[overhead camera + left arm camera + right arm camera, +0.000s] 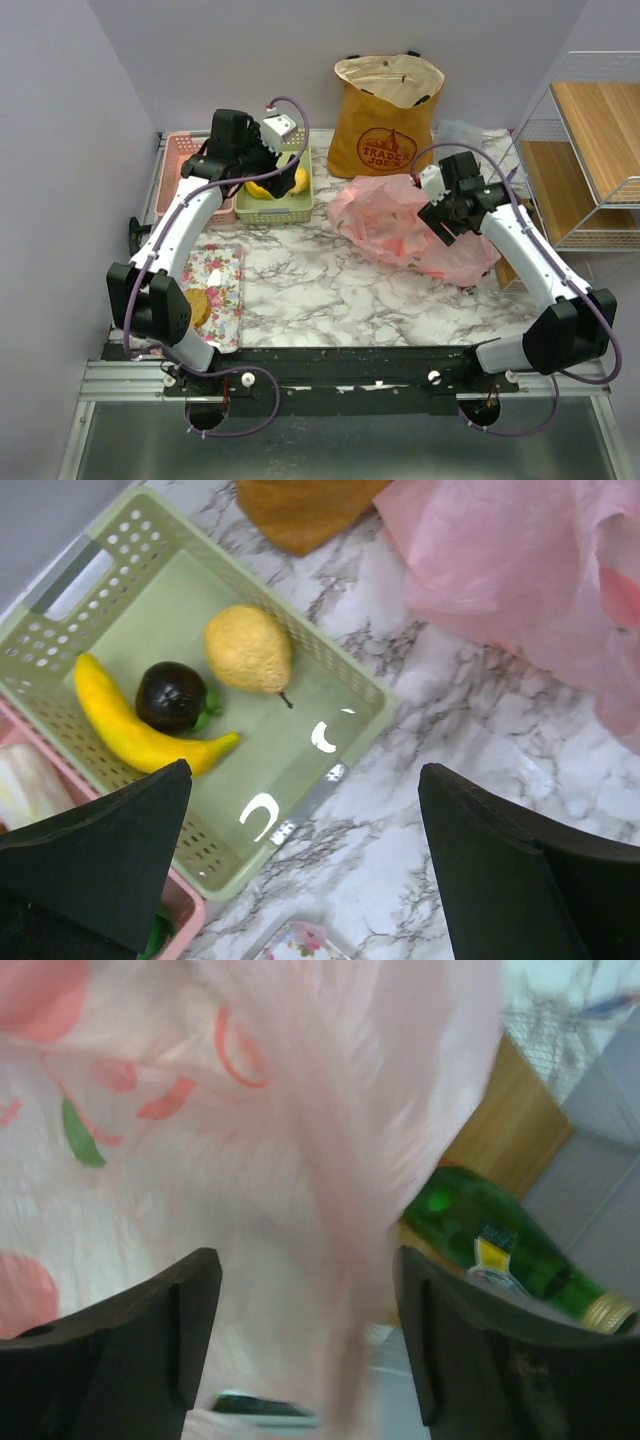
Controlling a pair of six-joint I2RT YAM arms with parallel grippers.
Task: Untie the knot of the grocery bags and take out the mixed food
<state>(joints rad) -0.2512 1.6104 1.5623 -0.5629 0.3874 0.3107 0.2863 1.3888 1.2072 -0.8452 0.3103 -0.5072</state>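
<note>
The pink plastic bag (pixel 400 232) lies crumpled on the marble table, right of centre. The mustard Trader Joe's tote (pixel 385 115) stands upright and open behind it. My right gripper (pixel 447 222) hovers over the pink bag's right side. In the right wrist view it (pixel 310 1340) is open, with a raised fold of pink plastic (pixel 340 1210) between the jaws. My left gripper (pixel 262 176) is open and empty above the green basket (pixel 330 670). That basket holds a banana (pixel 130 732), a dark round fruit (pixel 172 695) and a yellow pear (pixel 248 648).
A pink basket (pixel 185 165) sits left of the green one. A floral tray (pixel 222 270) with a browned bread slice (pixel 197 305) lies front left. A wire and wood shelf (pixel 590 150) stands at the right, with a green bottle (pixel 500 1222) beside it.
</note>
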